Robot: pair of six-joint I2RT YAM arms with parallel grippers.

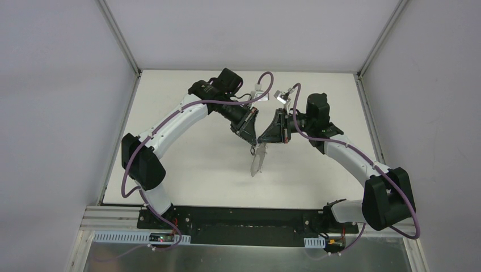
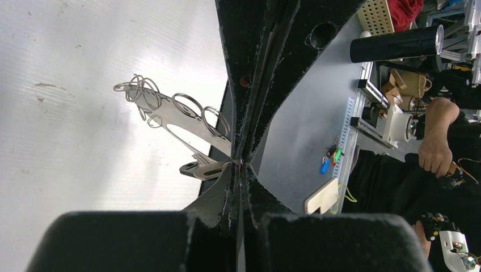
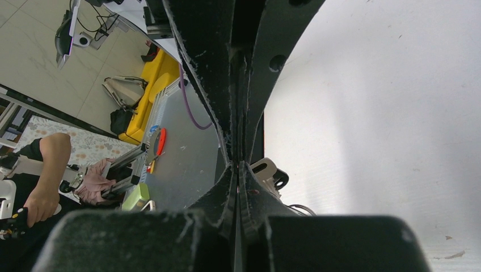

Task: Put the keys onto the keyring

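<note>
Both grippers meet tip to tip above the middle of the table. The keyring hangs in the air below them, a grey loop with silvery rings strung on it. In the left wrist view the keyring runs from the joined tips up to the left. My left gripper is shut on its end. The key sticks out sideways at the tips; its pale slotted part and dark head show beside my right gripper, which is shut. Whether those jaws pinch the key is hidden.
The white table lies under the arms, with grey walls on three sides and frame posts at the back corners. The black base rail runs along the near edge. A person's arm and workshop clutter show beyond the table.
</note>
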